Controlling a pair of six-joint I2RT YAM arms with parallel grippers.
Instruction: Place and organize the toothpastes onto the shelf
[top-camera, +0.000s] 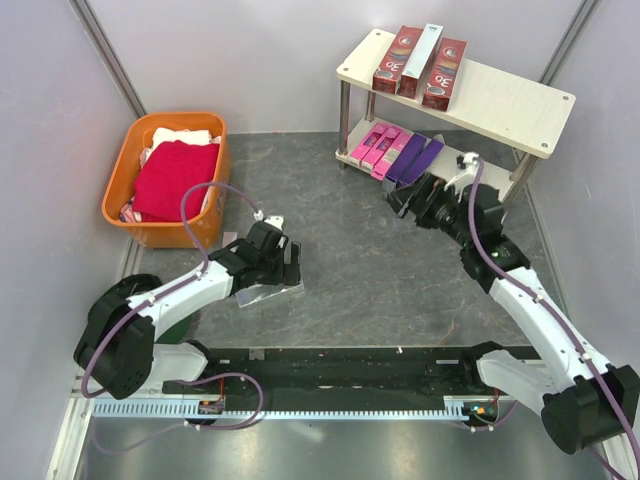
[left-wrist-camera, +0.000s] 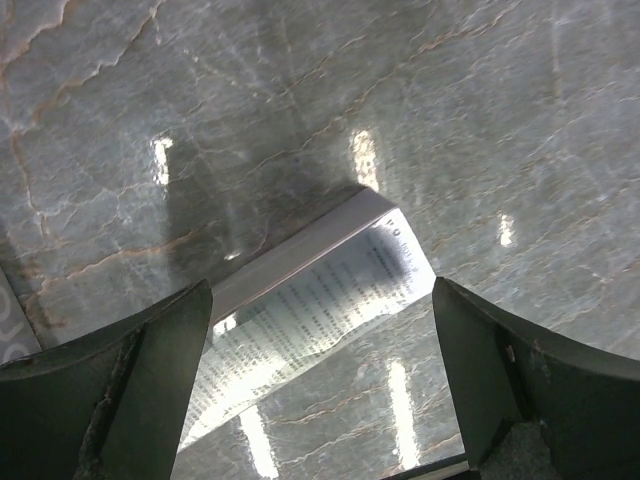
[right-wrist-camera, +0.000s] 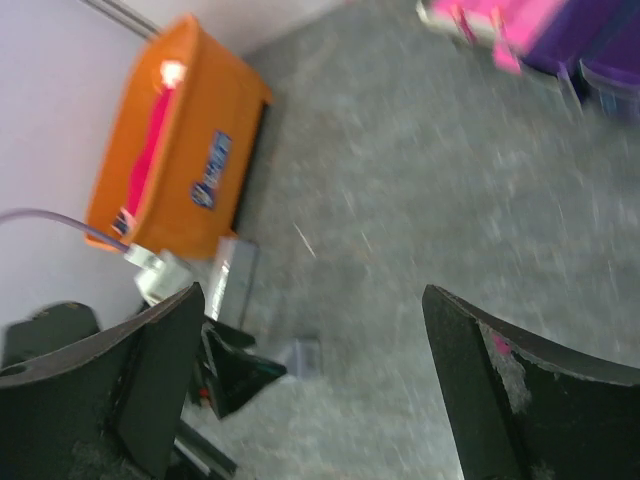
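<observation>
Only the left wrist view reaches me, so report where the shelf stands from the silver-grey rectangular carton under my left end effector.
Observer: The two-tier cream wooden shelf stands at the grey table's far right corner.
Operator: Report its top board.
Observer: Dark red cartons and one silver-grey carton lie there.
Operator: Report the other arm.
Observer: The right end effector is open, empty, near the lower board's pink cartons and purple cartons.

Two-tier shelf (top-camera: 510, 100), pale cream boards w/ round metal legs, back right. Top tier: dark red cartons (top-camera: 390, 60) w/ a silver-grey carton (top-camera: 428, 50) between. Lower tier: pink cartons (top-camera: 372, 148) beside purple cartons (top-camera: 415, 158). Another silver carton (left-wrist-camera: 330, 290) lies flat on the tabletop (top-camera: 370, 250), front left.
</observation>
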